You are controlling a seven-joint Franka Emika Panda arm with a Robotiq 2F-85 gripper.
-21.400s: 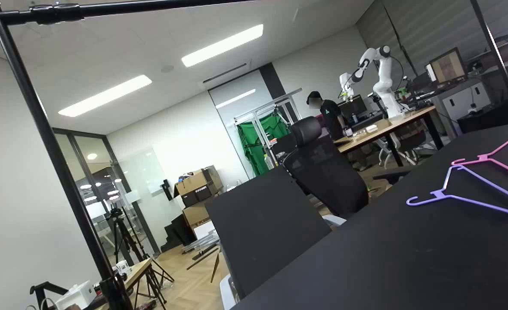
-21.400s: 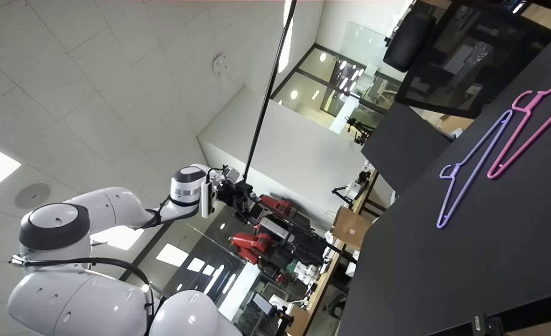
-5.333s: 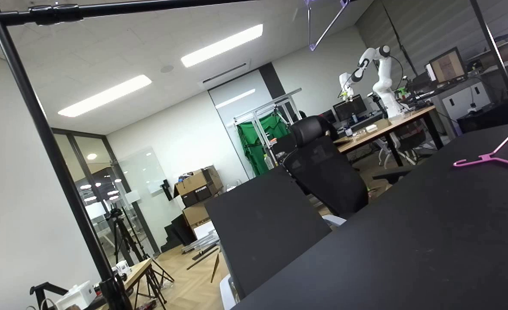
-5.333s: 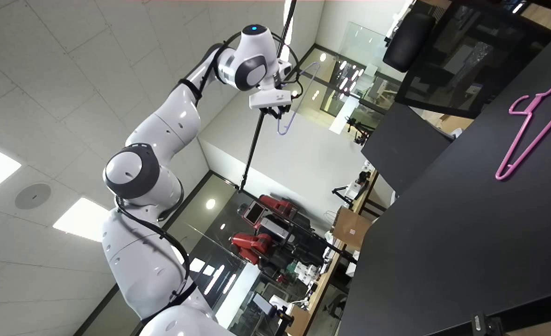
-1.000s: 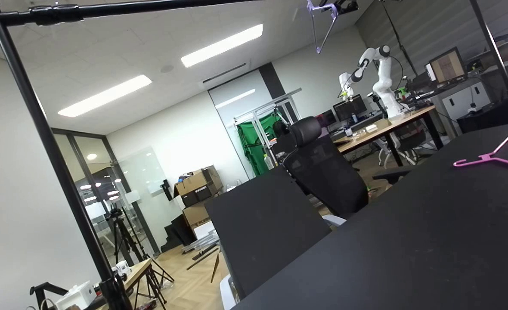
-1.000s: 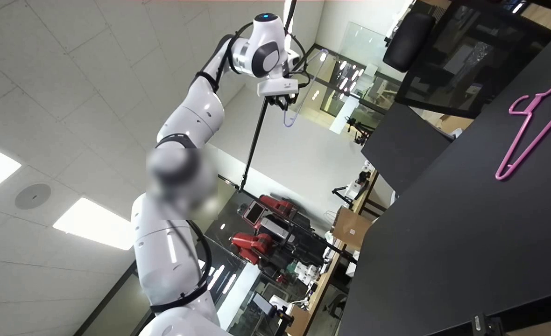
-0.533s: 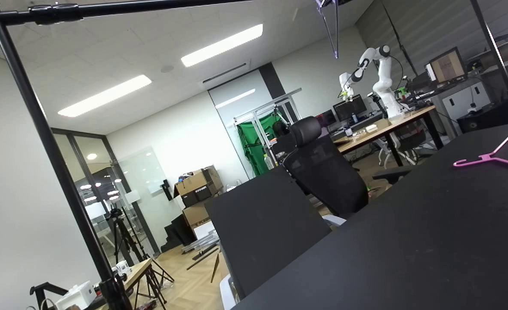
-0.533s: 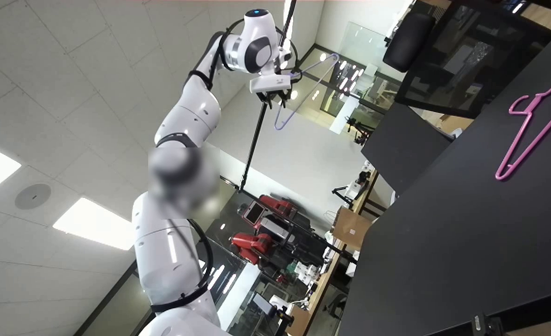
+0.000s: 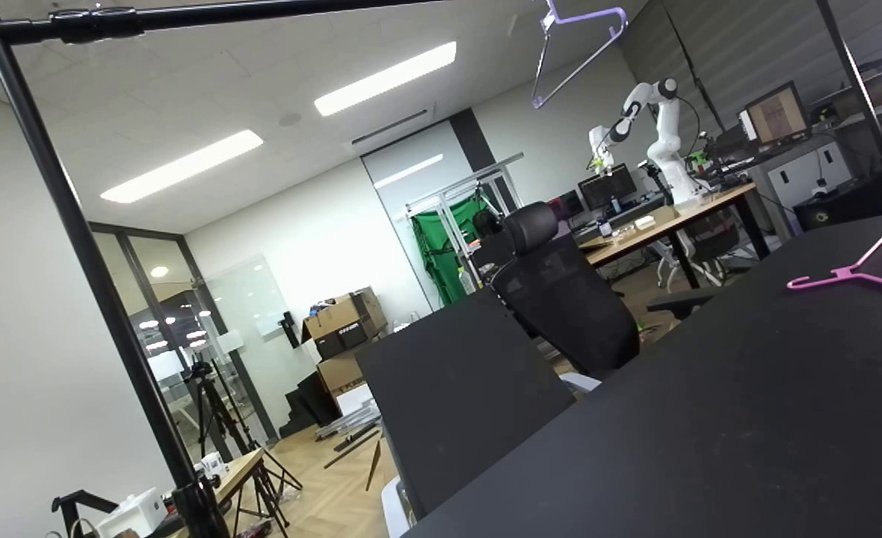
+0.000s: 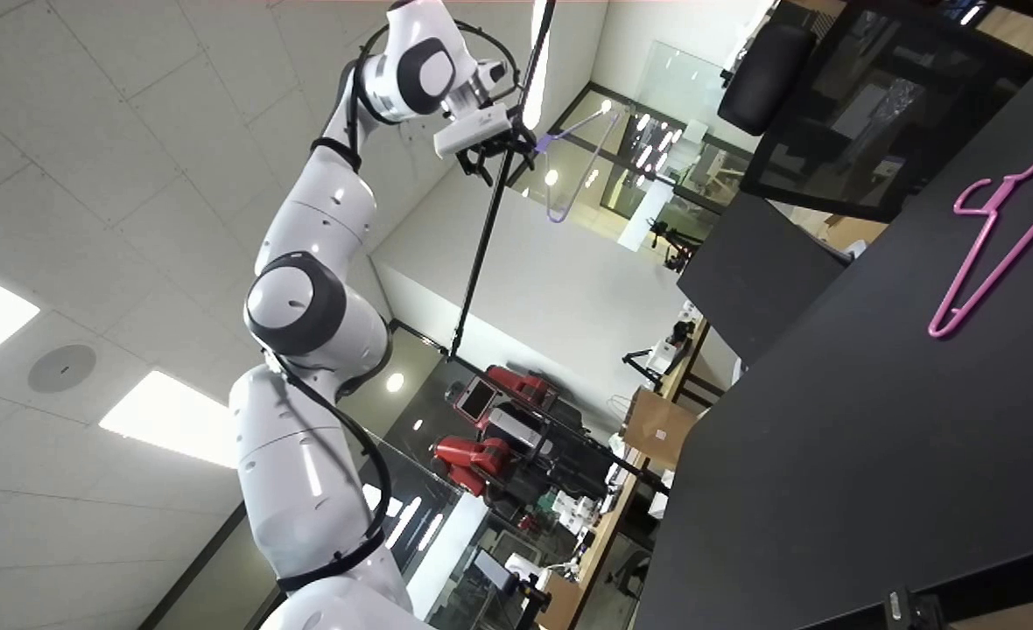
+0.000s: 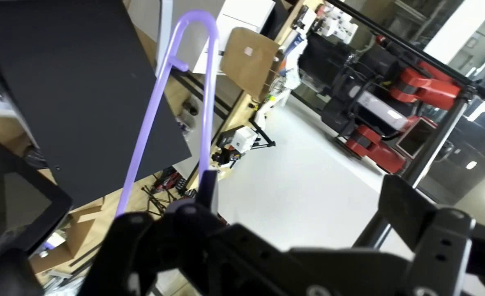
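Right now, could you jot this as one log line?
claw: open | purple hanger: aloft beside claw, support unclear | pink hanger: on table

Purple hanger (image 11: 209, 98), qty 1. Desc.: slim, approx. triangular, rounded corners, small inward peg (image 11: 179, 63) nr one corner (wrist view). Cond.: intact where visible. Pose: tilted, long bar slanting upper R to lower L in both ext. views. Loc.: mid-air, well apart fr. black table (image 10: 814, 455), neck just beside gripper (image 10: 508, 166); contact unclear. Hook: hidden or cut off.
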